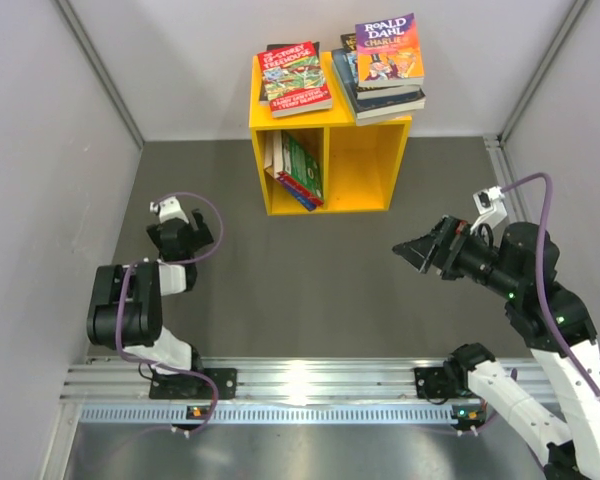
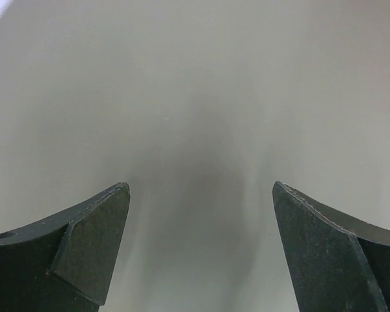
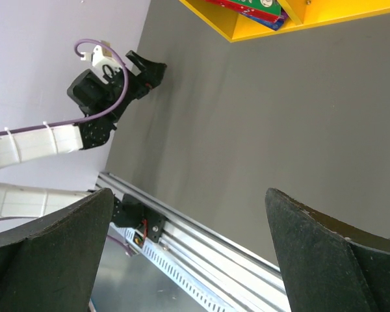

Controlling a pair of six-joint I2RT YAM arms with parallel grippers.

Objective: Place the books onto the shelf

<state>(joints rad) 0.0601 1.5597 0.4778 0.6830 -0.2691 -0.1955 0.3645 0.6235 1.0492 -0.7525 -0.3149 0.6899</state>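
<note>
Left arm (image 1: 130,300) folded; right arm (image 1: 525,275) extended toward shelf (image 1: 365,165).

Top camera is looking down toward the shelf (image 1: 365,165). Right wrist is sharing its corner; left wrist is hugging a plain surface (image 2: 195,97).

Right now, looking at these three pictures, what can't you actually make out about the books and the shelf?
Top view: the lower books in the left stack and right stack on the shelf are covered by the top ones.
Top view: the books in the left compartment overlap; their number is unclear.
Right wrist view: the top edge cuts off the shelf.
Left wrist view: only a blank surface past the left gripper.
</note>
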